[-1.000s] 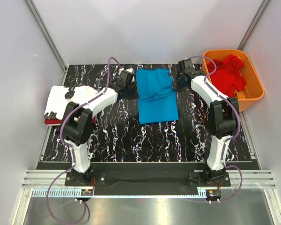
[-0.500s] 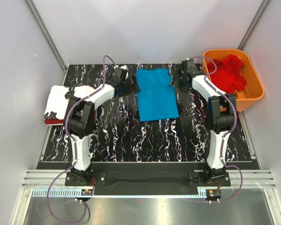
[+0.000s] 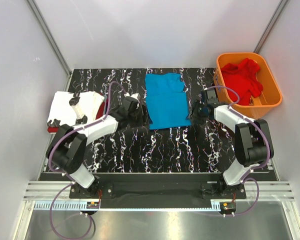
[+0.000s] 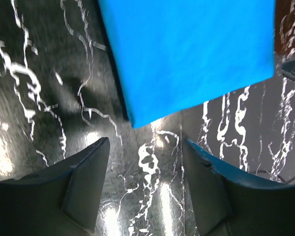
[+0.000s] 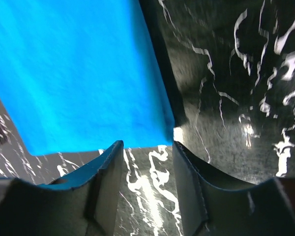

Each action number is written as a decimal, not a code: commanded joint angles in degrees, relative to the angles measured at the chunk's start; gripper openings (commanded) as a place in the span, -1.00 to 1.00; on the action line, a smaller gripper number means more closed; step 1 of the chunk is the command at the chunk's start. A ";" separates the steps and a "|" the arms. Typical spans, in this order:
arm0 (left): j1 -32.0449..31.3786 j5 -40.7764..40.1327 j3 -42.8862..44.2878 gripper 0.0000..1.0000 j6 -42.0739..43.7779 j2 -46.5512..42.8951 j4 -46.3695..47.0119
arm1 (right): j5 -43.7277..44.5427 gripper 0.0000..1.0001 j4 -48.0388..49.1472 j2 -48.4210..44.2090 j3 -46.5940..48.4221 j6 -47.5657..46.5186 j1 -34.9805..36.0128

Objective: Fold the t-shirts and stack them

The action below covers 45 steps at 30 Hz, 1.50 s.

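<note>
White t-shirt [image 3: 72,106], folded, black marks, lies well left of the left gripper [image 4: 145,147]. Its fingers are spread wide and empty, with a corner of the smooth flat blue t-shirt [image 4: 187,54] just ahead of the tips on the glossy marbled table [image 4: 39,98]. Right gripper [image 5: 147,147] is the same: wide, empty, corner at the tips. Only the top view shows the crumpled red t-shirt [image 3: 242,80] in the orange plastic basket [image 3: 275,85].

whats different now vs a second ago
Both arms drew back from the far end of the blue t-shirt toward their bases; the left gripper and right gripper now sit open at its near corners, holding nothing. The shirt's bunched far part lies flatter. The white t-shirt at left, the red t-shirt and its orange basket stayed put.
</note>
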 commanded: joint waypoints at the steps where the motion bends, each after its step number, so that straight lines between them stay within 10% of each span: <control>1: 0.15 -0.31 -2.59 0.27 -3.17 -1.39 5.39 | -2.96 0.01 4.47 -0.52 -1.76 0.46 0.07; 29: -2.49 -1.98 -4.36 -0.09 -8.98 7.39 11.45 | -0.15 -0.42 7.64 4.23 -5.19 -0.42 0.07; 36: -2.49 -3.12 0.30 -0.42 -8.80 13.46 11.02 | -0.85 -0.63 7.55 4.85 -5.10 -0.77 0.07; 39: -2.57 -4.52 2.33 -1.00 -7.22 15.13 9.17 | -1.03 -0.94 6.15 4.41 -5.01 -1.12 0.16; 45: -2.49 -8.57 -4.08 -1.00 -3.88 7.86 7.78 | -1.37 -1.00 0.00 -0.51 -7.38 -1.65 0.16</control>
